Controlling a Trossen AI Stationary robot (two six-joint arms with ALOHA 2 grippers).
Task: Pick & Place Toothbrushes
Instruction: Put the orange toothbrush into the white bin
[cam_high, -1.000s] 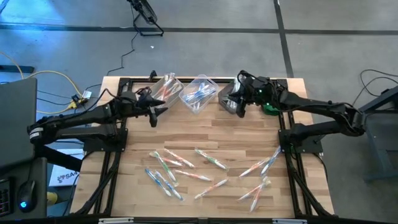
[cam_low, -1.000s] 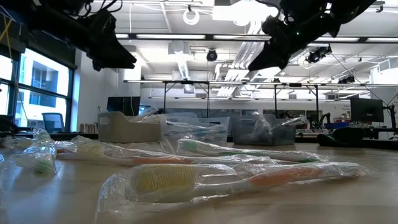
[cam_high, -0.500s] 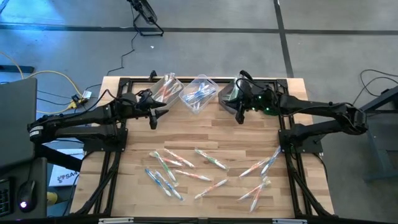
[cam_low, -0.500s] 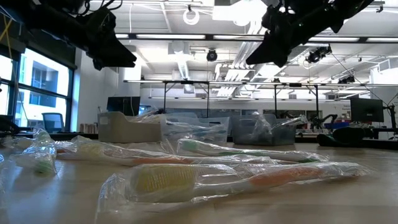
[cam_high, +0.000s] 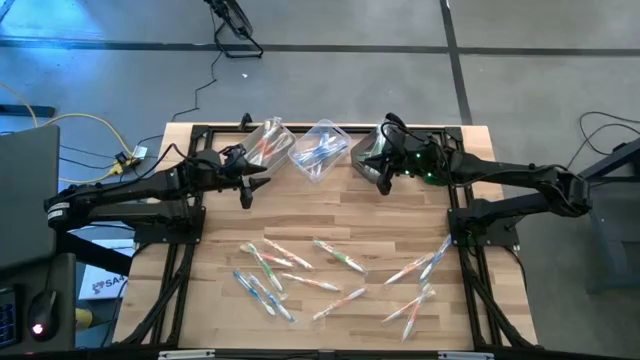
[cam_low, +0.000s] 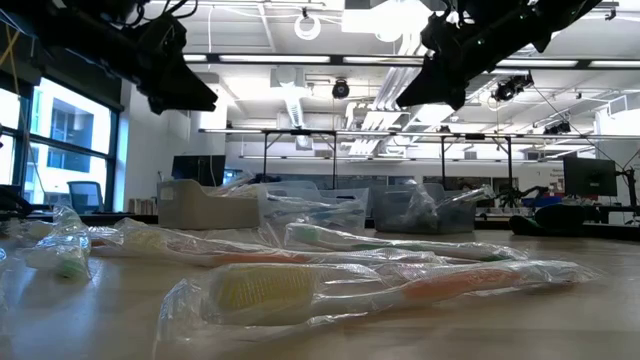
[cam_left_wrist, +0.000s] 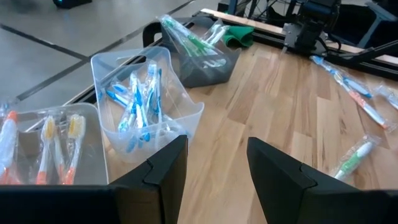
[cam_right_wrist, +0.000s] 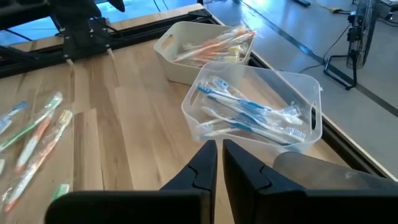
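Several wrapped toothbrushes (cam_high: 330, 270) with orange, blue or green handles lie flat and scattered on the near half of the wooden table (cam_high: 330, 215). They fill the foreground of the low view as toothbrushes (cam_low: 380, 290). My left gripper (cam_high: 248, 190) hovers open above the table's far left, in front of the bins. Nothing is between its fingers in the left wrist view of my left gripper (cam_left_wrist: 216, 146). My right gripper (cam_high: 384, 185) hovers at the far right beside the grey bin (cam_high: 368, 155). Its fingers are together and hold nothing in the right wrist view of my right gripper (cam_right_wrist: 219, 146).
Three bins stand in a row at the far edge: a pale one with orange brushes (cam_high: 265, 143), a clear one with blue brushes (cam_right_wrist: 255, 106) and the grey one with green brushes (cam_left_wrist: 199, 59). A small green object (cam_high: 435, 175) lies far right. Bare wood lies between bins and brushes.
My right gripper has swung a little from over the grey bin toward the table's near side and rolled slightly. My left arm has kept still, and the toothbrushes lie as before.
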